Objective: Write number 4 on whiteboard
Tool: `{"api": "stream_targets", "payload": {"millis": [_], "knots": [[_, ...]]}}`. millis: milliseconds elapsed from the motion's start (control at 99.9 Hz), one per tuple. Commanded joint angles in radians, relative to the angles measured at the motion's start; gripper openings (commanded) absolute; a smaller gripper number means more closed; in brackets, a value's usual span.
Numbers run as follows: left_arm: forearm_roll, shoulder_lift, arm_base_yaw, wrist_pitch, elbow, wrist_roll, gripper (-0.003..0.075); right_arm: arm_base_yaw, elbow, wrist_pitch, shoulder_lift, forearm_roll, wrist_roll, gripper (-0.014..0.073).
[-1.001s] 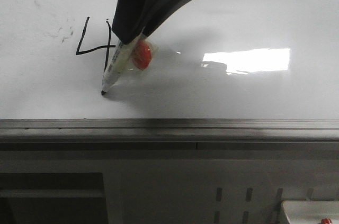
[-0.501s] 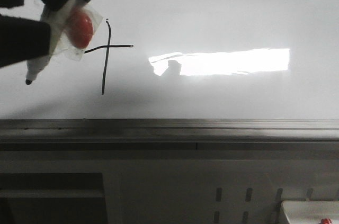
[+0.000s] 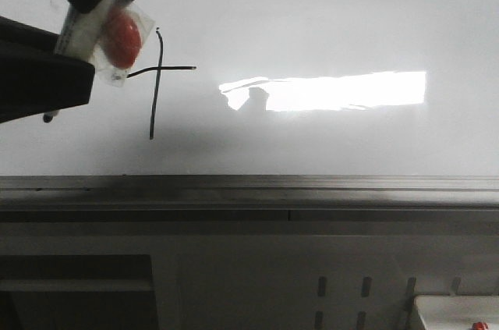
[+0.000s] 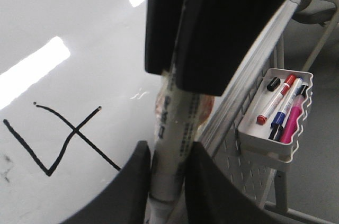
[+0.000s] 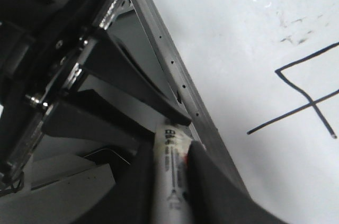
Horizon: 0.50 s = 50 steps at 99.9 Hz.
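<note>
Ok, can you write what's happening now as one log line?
number 4: drawn on whiteboard | right claw: shut on marker | left claw: around marker, grip unclear

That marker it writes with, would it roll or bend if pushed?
The marker looks like straight hard plastic, so probably stiff. Its round barrel would likely roll, though the taped red lump might stop it.

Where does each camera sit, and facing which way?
Front view: before the glossy white whiteboard, facing over its grey rail; dark arm parts show upper left.
Left wrist view: above left gripper, looking across it at the black marker-drawn number 4.
Right wrist view: above right gripper, toward the rail.
Both wrist views share the white marker pen and the 4.
</note>
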<state>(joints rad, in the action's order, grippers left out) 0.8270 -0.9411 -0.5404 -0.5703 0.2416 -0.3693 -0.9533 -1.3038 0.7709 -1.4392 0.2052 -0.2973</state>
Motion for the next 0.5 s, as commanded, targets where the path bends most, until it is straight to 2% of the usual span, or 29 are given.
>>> {"api": "stream_targets", "payload": {"millis": [0, 100, 150, 200, 300, 350, 420, 491], "knots": [[-0.064, 0.003, -0.005, -0.074, 0.028, -0.028, -0.0020, 0.001, -0.034, -0.043, 0.041, 0.043, -0.002, -0.0045], [-0.064, 0.003, -0.005, -0.074, 0.028, -0.028, -0.0020, 0.001, -0.034, -0.043, 0.041, 0.045, -0.002, -0.0029], [-0.064, 0.003, -0.005, -0.074, 0.028, -0.030, -0.0020, 0.001, -0.034, -0.044, 0.041, 0.045, -0.002, 0.0030], [-0.064, 0.003, -0.005, -0.074, 0.028, -0.046, -0.0020, 0.001, -0.034, -0.055, 0.041, 0.041, -0.002, 0.0150], [-0.065, 0.003, -0.005, -0.066, 0.028, -0.094, -0.0020, 0.011, -0.034, -0.084, 0.046, 0.009, -0.002, 0.0533], [-0.095, 0.003, -0.005, -0.046, 0.028, -0.124, -0.0020, 0.022, -0.034, -0.098, 0.050, -0.012, -0.002, 0.0678], [-0.229, 0.003, -0.005, 0.019, 0.028, -0.155, -0.0020, 0.050, -0.034, -0.114, 0.064, -0.018, -0.002, 0.0649], [-0.429, 0.003, -0.005, 0.105, 0.030, -0.155, -0.0020, 0.080, -0.034, -0.116, 0.088, -0.018, -0.002, 0.0631]]}}
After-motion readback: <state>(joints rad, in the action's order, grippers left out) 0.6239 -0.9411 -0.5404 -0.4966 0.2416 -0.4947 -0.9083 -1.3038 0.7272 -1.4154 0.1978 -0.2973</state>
